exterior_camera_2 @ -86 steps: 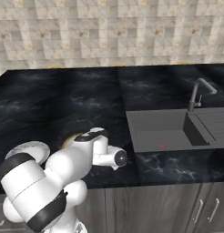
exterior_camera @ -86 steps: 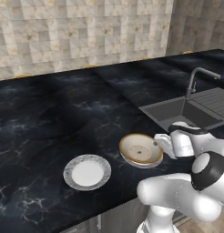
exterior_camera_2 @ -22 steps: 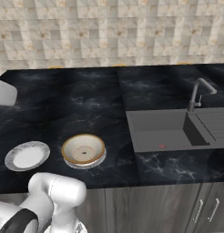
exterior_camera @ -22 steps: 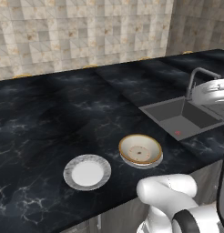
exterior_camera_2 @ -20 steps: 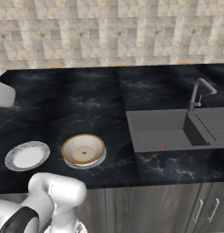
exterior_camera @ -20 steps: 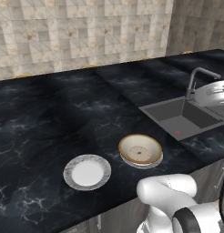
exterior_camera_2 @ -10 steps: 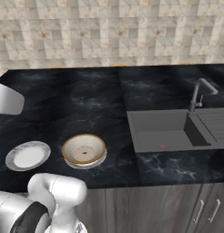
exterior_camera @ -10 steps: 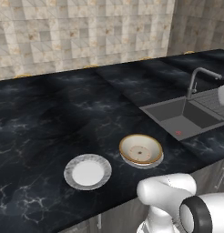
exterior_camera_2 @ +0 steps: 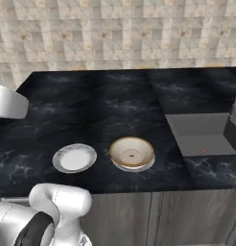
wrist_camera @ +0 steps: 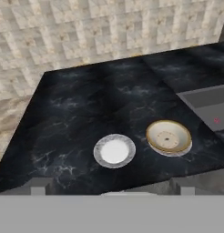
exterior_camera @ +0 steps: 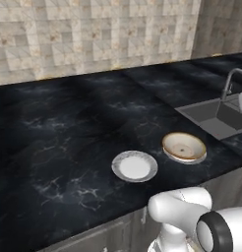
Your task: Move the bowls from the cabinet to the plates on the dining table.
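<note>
A cream bowl with an orange-tan rim [exterior_camera: 184, 146] [exterior_camera_2: 132, 151] [wrist_camera: 168, 136] sits on one grey-rimmed plate, whose edge peeks out beneath it [wrist_camera: 182, 151]. To its left lies a second plate [exterior_camera: 135, 166] [exterior_camera_2: 74, 157] [wrist_camera: 114, 151], bare, with a white centre. Both rest near the front edge of the black marble dining table [exterior_camera: 69, 123] [exterior_camera_2: 115, 101] [wrist_camera: 86, 100]. My gripper [wrist_camera: 111, 187] looks down on them from high above and in front, open, its fingertips [wrist_camera: 38, 185] far apart with nothing between them. The cabinet is out of view.
A grey inset sink [exterior_camera: 216, 115] [exterior_camera_2: 201, 132] [wrist_camera: 209, 107] with a metal tap [exterior_camera: 231, 81] [exterior_camera_2: 233, 120] lies to the right of the bowl. A tiled wall [exterior_camera_2: 115, 33] backs the table. Grey cupboard fronts [exterior_camera_2: 153, 216] run below its front edge.
The whole scene has slid to the right in both base views, so the camera has moved; bowl and plates stay put on the table. The arm, at the bowl earlier, has pulled away.
</note>
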{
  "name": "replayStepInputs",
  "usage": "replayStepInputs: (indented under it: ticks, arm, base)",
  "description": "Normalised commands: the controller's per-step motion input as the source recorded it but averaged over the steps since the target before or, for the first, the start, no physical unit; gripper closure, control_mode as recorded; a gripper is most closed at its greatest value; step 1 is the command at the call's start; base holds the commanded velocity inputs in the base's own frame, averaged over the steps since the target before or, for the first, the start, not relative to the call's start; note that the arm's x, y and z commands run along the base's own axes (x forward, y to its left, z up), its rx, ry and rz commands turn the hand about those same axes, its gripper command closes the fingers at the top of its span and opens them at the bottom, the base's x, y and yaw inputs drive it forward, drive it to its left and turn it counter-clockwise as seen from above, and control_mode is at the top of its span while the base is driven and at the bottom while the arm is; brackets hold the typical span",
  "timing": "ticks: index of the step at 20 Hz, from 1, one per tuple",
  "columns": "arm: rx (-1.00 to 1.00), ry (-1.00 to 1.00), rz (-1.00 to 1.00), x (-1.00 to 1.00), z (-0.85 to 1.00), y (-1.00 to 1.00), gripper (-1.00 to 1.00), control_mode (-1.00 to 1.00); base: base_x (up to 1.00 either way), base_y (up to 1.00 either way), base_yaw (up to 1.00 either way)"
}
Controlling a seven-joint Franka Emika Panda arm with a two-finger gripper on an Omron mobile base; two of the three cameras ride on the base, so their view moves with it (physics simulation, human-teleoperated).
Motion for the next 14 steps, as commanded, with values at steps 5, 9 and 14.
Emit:
replayStepInputs:
  ticks: [5, 9, 14]
  arm:
    - [0.00, 0.00, 0.00, 0.00, 0.00, 0.00, -1.00, 1.00]
    - [0.00, 0.00, 0.00, 0.00, 0.00, 0.00, -1.00, 1.00]
    - [0.00, 0.00, 0.00, 0.00, 0.00, 0.00, -1.00, 1.00]
  base:
    - [-1.00, 0.97, 0.01]
    - [-1.00, 0.93, 0.02]
    - [-0.35, 0.74, 0.26]
